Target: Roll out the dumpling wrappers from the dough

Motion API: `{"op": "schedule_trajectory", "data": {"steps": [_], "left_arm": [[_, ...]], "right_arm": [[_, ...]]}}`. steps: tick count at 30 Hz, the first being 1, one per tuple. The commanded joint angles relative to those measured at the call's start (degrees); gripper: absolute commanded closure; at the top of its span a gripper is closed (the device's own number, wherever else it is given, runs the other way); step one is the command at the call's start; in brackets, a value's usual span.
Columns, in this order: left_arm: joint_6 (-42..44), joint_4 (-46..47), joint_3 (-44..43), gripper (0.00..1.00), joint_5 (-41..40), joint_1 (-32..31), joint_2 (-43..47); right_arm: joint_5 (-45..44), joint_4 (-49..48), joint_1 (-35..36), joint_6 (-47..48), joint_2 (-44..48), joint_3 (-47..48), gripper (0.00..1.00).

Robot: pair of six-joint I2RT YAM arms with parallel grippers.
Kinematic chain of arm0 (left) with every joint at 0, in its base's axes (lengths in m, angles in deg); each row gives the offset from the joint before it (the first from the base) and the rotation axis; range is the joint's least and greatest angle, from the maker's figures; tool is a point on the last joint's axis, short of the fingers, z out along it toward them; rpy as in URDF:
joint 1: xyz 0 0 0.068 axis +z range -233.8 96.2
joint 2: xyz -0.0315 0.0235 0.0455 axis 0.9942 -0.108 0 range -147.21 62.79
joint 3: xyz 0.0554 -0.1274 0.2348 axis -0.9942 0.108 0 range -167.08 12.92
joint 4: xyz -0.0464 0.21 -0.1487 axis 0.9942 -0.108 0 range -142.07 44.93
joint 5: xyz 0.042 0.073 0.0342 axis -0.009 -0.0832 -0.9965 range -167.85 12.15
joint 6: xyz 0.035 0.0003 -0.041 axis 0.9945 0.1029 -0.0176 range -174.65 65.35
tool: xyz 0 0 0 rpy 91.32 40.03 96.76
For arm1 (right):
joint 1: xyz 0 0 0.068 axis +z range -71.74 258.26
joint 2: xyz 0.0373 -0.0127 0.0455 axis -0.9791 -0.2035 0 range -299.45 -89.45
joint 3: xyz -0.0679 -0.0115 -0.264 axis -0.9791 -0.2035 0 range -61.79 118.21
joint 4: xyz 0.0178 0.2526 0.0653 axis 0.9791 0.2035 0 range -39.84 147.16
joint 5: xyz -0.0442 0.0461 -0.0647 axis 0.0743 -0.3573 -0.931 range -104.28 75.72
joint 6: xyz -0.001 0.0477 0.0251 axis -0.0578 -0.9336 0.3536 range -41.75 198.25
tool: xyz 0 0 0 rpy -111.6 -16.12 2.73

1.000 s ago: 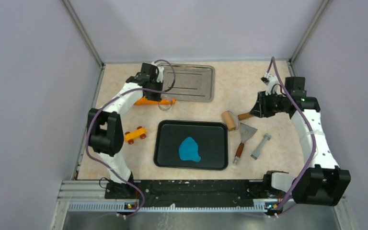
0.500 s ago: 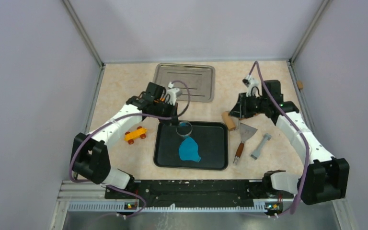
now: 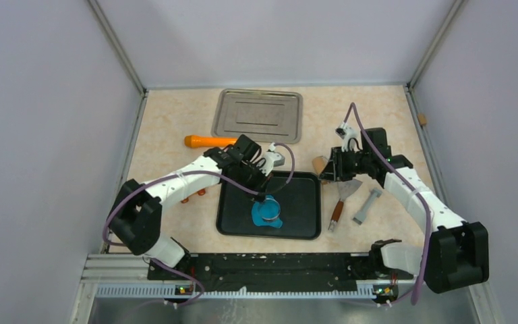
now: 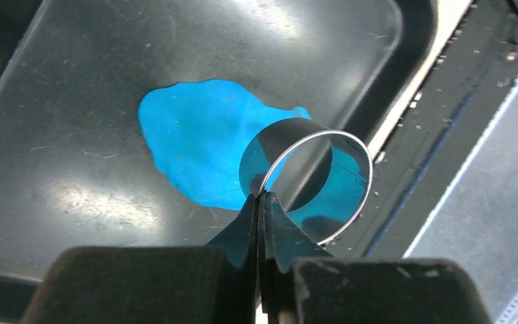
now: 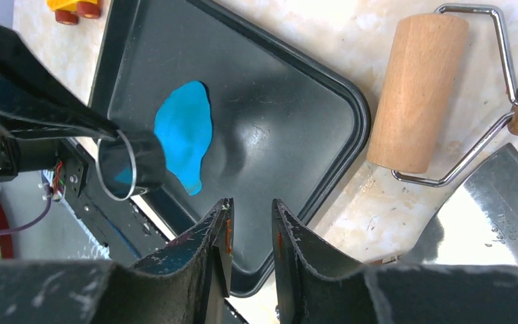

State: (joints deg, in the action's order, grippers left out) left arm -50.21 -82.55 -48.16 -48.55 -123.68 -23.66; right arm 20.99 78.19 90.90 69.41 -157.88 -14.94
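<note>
We saw the left gripper [image 4: 260, 202] pinched shut on the rim of a metal ring [image 4: 280, 145], held tilted over one edge of the dough [image 4: 195, 142], a flat, irregular blue sheet lying in the black tray [image 4: 74, 88]. Whether ring and dough touched we could not tell. The right gripper [image 5: 251, 216] hung by a corner of the tray, jaws a little apart with nothing between them, and the wooden roller [image 5: 415, 91] and a scraper [image 5: 492, 209] lay just beside the tray.
</note>
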Motion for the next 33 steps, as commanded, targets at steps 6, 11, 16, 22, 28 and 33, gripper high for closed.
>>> {"op": "schedule_trajectory", "data": {"steps": [6, 11, 16, 22, 28, 33], "left_arm": [[1.3, 3.0, -2.6, 1.00, -6.1, -0.3, -4.2], [1.5, 3.7, -1.2, 1.00, -5.9, -0.4, -4.7], [2.8, 4.8, -1.1, 1.00, -6.8, -0.3, -5.9], [2.9, 3.8, -1.9, 1.00, -6.6, -0.3, -8.3], [3.6, 3.7, -1.5, 1.00, -7.7, -0.3, -8.4], [3.9, 3.9, -1.6, 1.00, -8.7, -0.3, -7.8]], "right_arm": [[-1.3, -2.9, 0.4, -0.6, 4.3, -1.5, 0.71], [-1.9, -2.9, 0.4, -0.5, 4.5, -1.6, 0.71], [-1.9, -3.4, 0.4, -0.6, 4.3, -1.8, 0.71], [-2.0, -3.2, 0.4, -0.5, 4.4, -1.8, 0.71], [-2.2, -3.4, 0.4, -0.5, 5.0, -2.3, 0.71], [-2.2, -3.5, 0.4, -0.5, 5.2, -2.5, 0.71]]}}
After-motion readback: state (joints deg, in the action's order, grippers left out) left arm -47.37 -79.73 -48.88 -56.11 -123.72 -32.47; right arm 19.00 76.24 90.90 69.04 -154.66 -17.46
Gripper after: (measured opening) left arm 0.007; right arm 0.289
